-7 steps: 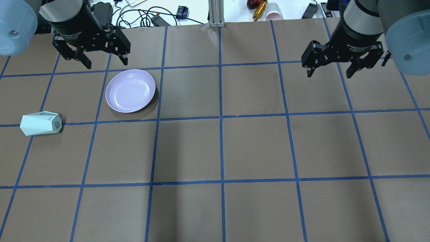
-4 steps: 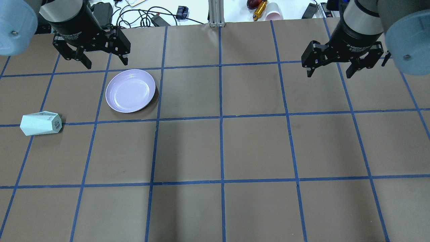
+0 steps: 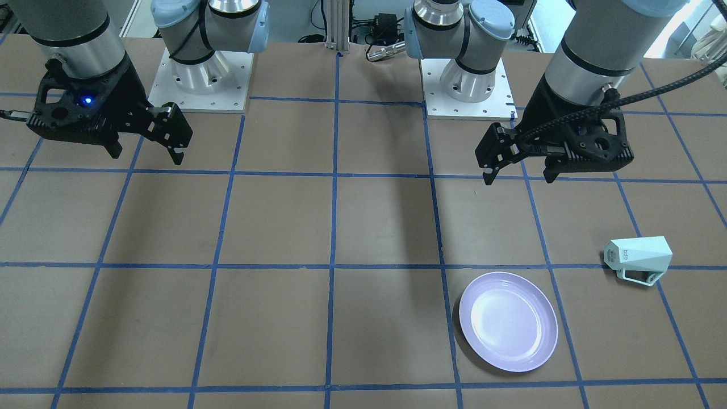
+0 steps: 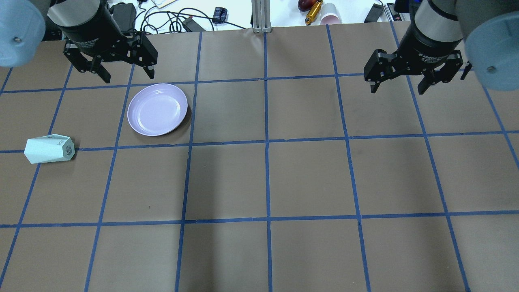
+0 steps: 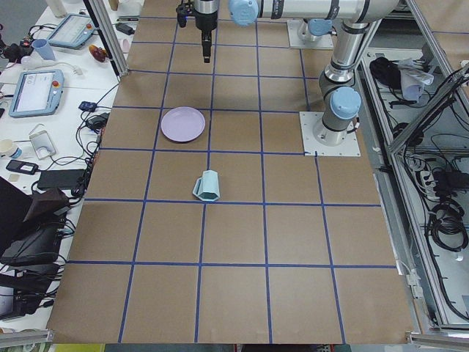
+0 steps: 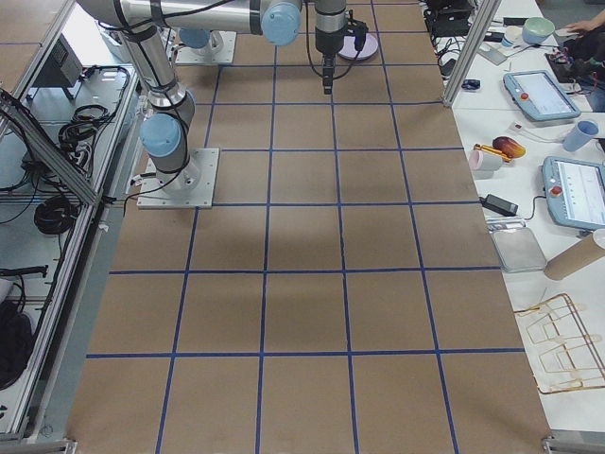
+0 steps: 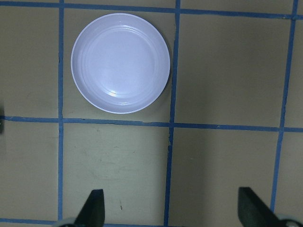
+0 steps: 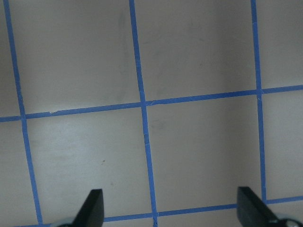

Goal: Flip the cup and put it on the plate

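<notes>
The mint-green cup [image 4: 49,149] lies on its side at the table's left, its lettered base turned towards the plate; it also shows in the front-facing view [image 3: 639,257], handle away from the robot. The lavender plate [image 4: 157,109] sits bare and upright, right of and beyond the cup, and shows in the front-facing view [image 3: 508,321] and the left wrist view [image 7: 120,62]. My left gripper [image 4: 129,77] hangs open and empty above the table on my side of the plate. My right gripper [image 4: 397,89] hangs open and empty at the far right, over bare table [image 8: 147,142].
The brown table has a blue tape grid. Cables, a pink cup [image 4: 330,14] and an aluminium post [image 4: 261,16] lie beyond its far edge. The two arm bases [image 3: 199,74] stand on the robot's side.
</notes>
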